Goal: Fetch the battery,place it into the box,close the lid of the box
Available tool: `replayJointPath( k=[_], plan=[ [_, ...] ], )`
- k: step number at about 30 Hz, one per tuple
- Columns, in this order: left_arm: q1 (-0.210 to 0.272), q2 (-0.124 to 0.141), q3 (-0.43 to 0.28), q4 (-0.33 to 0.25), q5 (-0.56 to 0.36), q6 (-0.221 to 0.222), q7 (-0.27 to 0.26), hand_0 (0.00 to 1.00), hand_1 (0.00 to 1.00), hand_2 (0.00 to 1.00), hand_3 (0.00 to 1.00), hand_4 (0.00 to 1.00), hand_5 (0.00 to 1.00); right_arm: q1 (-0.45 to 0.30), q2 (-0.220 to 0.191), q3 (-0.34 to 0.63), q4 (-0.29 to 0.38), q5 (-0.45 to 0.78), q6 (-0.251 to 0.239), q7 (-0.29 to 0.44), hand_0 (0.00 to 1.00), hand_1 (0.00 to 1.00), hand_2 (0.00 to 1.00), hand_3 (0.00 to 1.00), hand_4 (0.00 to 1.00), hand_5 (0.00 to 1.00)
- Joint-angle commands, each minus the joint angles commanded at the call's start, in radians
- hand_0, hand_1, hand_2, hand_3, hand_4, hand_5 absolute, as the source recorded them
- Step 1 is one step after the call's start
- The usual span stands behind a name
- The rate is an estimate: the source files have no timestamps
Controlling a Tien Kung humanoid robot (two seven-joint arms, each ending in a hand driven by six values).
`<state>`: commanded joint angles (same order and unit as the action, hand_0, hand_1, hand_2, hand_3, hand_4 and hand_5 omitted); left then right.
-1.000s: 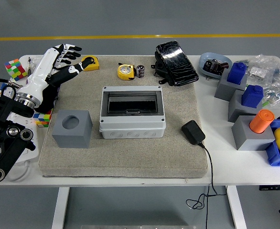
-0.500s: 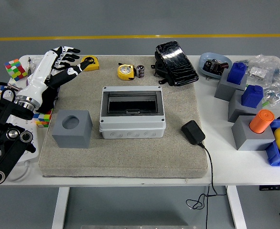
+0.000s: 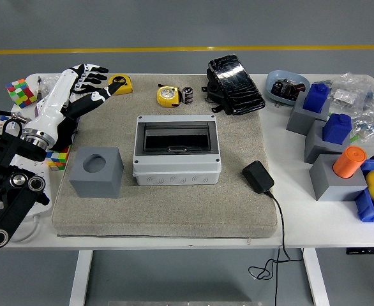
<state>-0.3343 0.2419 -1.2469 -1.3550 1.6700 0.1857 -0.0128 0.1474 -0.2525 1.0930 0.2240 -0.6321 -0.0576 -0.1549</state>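
Observation:
A small black battery (image 3: 187,95) stands upright at the far side of the grey mat, between a yellow tape measure (image 3: 167,95) and a black pouch (image 3: 235,85). The grey box (image 3: 177,149) sits mid-mat with its dark lid down. My left hand (image 3: 85,85) hovers over the mat's far left corner with fingers spread and nothing in them, well left of the battery. Only the tip of the right gripper shows, at the bottom-right corner of the view.
A grey cube with a round hole (image 3: 96,171) stands left of the box. A black adapter (image 3: 258,176) with a cord lies to its right. A second yellow tape measure (image 3: 120,84), puzzle cubes (image 3: 20,92), and grey, blue and orange blocks (image 3: 330,146) crowd the table's sides.
My left arm has barely moved; the hand stays spread. Nothing else moved.

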Motion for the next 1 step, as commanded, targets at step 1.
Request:
replayJointPath(
  k=[1],
  plan=[
    [0.000, 0.000, -0.001, 0.000, 0.000, 0.000, 0.000, 0.577, 0.674, 0.692, 0.705, 0.998, 0.797, 0.000, 0.001, 0.001, 0.000, -0.001, 0.000, 0.000, 0.660, 0.631, 0.630, 0.542, 0.936, 0.447]
  ],
)
